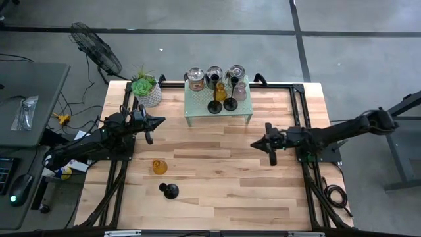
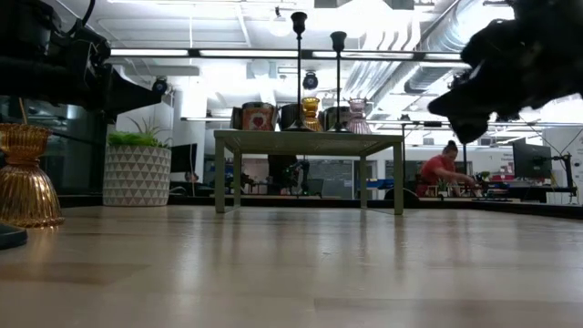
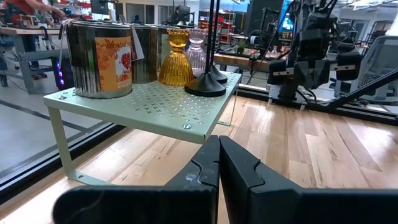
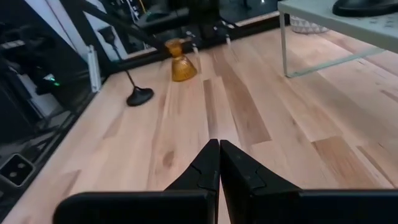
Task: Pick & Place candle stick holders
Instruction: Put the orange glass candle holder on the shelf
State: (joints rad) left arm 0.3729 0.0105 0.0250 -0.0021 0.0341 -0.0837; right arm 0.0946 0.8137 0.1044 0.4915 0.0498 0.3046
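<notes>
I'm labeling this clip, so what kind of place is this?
Probably a robotics lab or workshop: two robot arms at a wooden table, exposed ceiling pipes, and a person at benches with monitors behind.

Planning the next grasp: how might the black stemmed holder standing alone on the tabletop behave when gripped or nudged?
The black holder has a thin tall stem on a small round base, so a push high up would probably tip it. Once down, it may roll in an arc. It looks rigid, likely metal; its thin stem might slip or twist in a loose pinch.
</notes>
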